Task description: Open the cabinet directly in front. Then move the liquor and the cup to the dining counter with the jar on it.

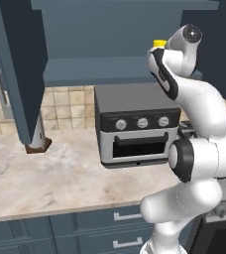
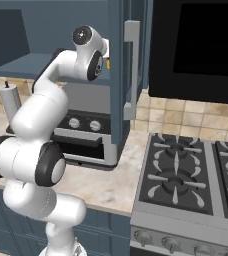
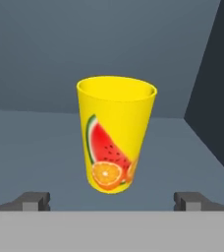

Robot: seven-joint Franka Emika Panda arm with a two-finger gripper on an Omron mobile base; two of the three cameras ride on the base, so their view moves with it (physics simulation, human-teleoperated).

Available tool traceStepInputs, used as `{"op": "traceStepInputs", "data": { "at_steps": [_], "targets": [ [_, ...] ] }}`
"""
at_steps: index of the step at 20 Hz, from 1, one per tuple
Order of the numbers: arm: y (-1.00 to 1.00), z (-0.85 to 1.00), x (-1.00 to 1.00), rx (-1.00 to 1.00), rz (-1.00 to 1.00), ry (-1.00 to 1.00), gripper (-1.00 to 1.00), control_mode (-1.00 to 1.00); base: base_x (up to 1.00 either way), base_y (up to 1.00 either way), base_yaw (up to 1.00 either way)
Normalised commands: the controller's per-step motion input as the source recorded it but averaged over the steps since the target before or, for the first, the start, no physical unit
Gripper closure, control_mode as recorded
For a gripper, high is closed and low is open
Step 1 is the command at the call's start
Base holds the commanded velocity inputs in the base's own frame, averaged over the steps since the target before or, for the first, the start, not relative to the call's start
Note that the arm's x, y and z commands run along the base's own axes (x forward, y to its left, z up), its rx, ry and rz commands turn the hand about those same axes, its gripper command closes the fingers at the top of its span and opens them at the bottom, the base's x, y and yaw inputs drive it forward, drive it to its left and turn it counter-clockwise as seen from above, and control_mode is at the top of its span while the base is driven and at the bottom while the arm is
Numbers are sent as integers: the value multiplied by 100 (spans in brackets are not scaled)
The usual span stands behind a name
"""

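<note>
Two dark fingertips (image 3: 35,201) are standing wide apart at the bottom of the hand view, one at each side, and nothing is sitting between them: the gripper (image 3: 112,202) is fully spread and gripping nothing. Straight ahead of it, the cup (image 3: 115,133) is standing upright on the blue-grey shelf of the cabinet (image 3: 30,147), yellow, with a watermelon slice and orange printed on its side; its mouth is open, but what is inside cannot be made out. The cup is not touching either fingertip. In the left base view the arm is reaching up into the open cabinet (image 1: 85,69), and a sliver of the yellow cup (image 1: 158,43) is peeking just above the arm's wrist. One cabinet door (image 1: 23,69) is hanging swung out at the left. In the right base view the other door (image 2: 128,70) is standing open with its silver bar handle (image 2: 132,70) facing the camera, beside the arm. Below the shelf, a grey toaster oven (image 1: 135,124) is sitting on the marbled counter (image 1: 45,173), door closed. To the right, a gas stove (image 2: 186,170) is adjoining that counter.
</note>
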Motion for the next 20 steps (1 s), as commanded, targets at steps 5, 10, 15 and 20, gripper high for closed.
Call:
{"op": "traceStepInputs", "data": {
  "at_steps": [5, 10, 15, 20],
  "targets": [
    [0, 0, 31, 0, 0, 0, -100, -100, 0, 0, 0],
    [0, 0, 26, 0, 0, 0, -100, -100, 0, 0, 0],
    [0, 0, 27, 0, 0, 0, -100, -100, 0, 0, 0],
    [0, 0, 19, 0, 0, 0, -100, -100, 0, 0, 0]
  ]
}}
